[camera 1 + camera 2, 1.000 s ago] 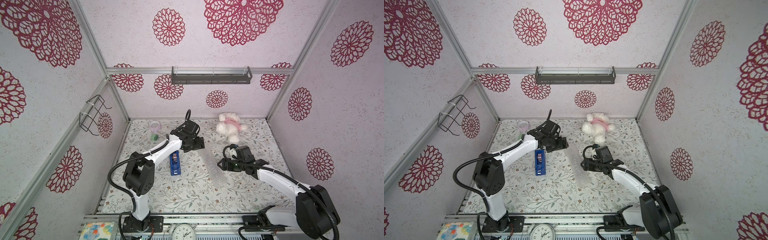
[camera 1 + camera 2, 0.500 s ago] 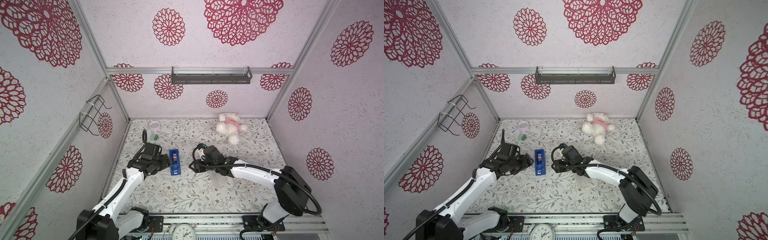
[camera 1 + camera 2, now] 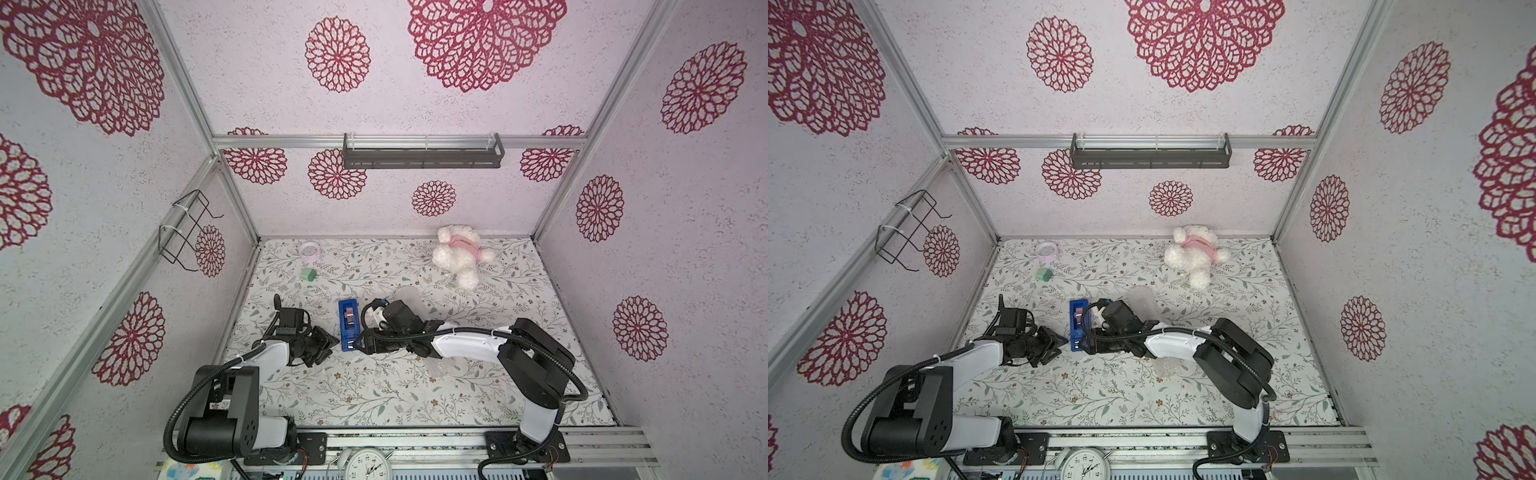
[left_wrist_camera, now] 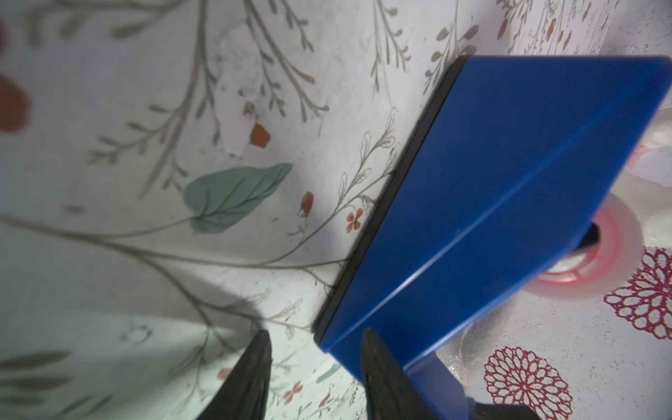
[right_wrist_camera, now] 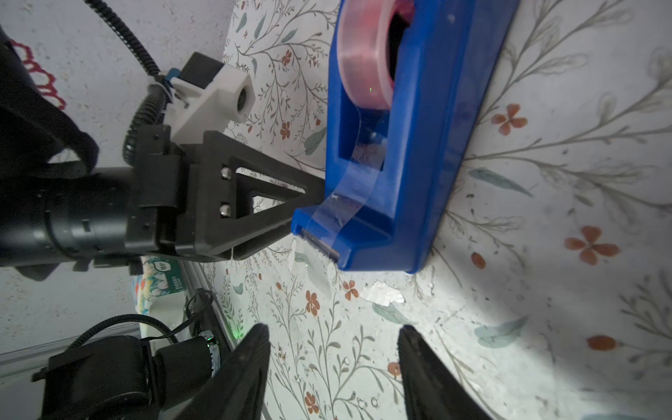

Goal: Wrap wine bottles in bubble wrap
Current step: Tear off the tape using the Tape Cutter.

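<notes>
No wine bottles are in view. Clear bubble wrap lies crumpled under my right arm, and another part shows beyond my right wrist. A blue tape dispenser lies between my two grippers. My left gripper is part open, its tips against the dispenser's cutter end and holding nothing. My right gripper is open over bare mat, just short of the same end. The tape's loose end rests on the cutter.
A white teddy bear lies at the back right. A pink round item and a green block sit at the back left. A black shelf hangs on the back wall and a wire rack on the left wall.
Both grippers have moved in to the near end of the tape dispenser, the right one coming away from the bubble wrap. The left jaws have narrowed.
</notes>
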You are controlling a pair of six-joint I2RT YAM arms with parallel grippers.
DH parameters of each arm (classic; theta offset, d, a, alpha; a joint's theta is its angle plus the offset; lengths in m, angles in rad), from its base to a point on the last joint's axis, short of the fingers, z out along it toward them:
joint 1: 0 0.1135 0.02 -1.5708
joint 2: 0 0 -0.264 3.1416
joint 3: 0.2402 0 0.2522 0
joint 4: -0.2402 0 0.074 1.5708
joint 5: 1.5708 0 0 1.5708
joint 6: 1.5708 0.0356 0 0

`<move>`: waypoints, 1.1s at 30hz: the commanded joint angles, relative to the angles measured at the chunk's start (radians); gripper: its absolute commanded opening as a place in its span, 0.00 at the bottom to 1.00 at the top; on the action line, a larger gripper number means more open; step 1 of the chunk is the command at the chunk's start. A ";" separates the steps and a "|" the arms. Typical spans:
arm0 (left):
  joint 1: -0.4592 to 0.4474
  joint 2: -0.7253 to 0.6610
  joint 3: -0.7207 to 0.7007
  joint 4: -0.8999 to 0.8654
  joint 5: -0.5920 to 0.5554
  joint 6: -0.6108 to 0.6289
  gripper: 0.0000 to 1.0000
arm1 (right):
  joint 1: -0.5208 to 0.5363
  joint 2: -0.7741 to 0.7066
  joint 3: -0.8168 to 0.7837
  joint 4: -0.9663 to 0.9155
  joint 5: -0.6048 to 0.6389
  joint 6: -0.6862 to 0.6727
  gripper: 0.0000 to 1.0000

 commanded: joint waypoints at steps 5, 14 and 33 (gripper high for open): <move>-0.024 0.065 0.034 0.137 0.035 -0.033 0.41 | -0.027 0.022 0.026 0.078 -0.029 0.080 0.62; -0.072 0.148 0.040 0.205 0.042 -0.064 0.40 | -0.042 0.080 0.043 0.173 -0.098 0.139 0.62; -0.071 0.180 0.079 0.130 0.032 -0.009 0.38 | -0.085 0.061 0.019 0.219 -0.113 0.138 0.49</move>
